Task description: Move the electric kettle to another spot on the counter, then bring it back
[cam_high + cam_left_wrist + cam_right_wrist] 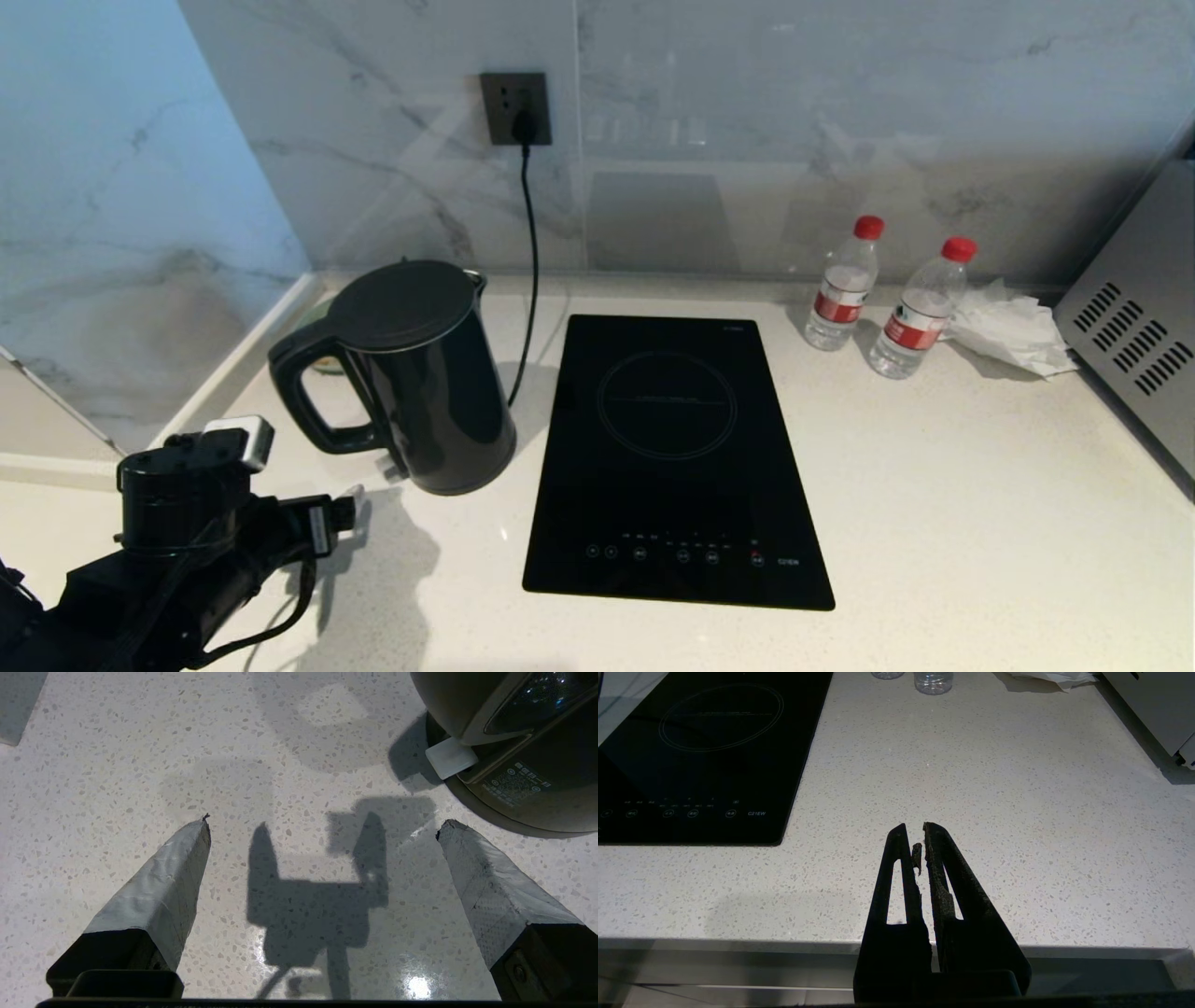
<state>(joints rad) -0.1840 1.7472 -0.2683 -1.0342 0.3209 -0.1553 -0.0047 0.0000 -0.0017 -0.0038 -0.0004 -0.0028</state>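
Observation:
The electric kettle (411,373) stands upright at the back left of the counter (934,485), glossy black, lid down, its loop handle (308,392) turned toward the left front. My left gripper (350,509) hovers low over the counter just in front of the handle. In the left wrist view the left gripper (324,823) is open with only bare speckled stone between its grey taped fingers (163,891). The kettle's lower body (523,765) with a white switch tab (451,757) lies just beyond one fingertip. My right gripper (914,828) is shut and empty over the counter's front edge.
A black glass cooktop (667,457) lies right of the kettle. A cord (530,261) runs up to a wall socket (515,107). Two red-capped water bottles (843,285) (922,308), crumpled white paper (1008,327) and a grey appliance (1134,327) stand at the back right. A marble wall closes the left.

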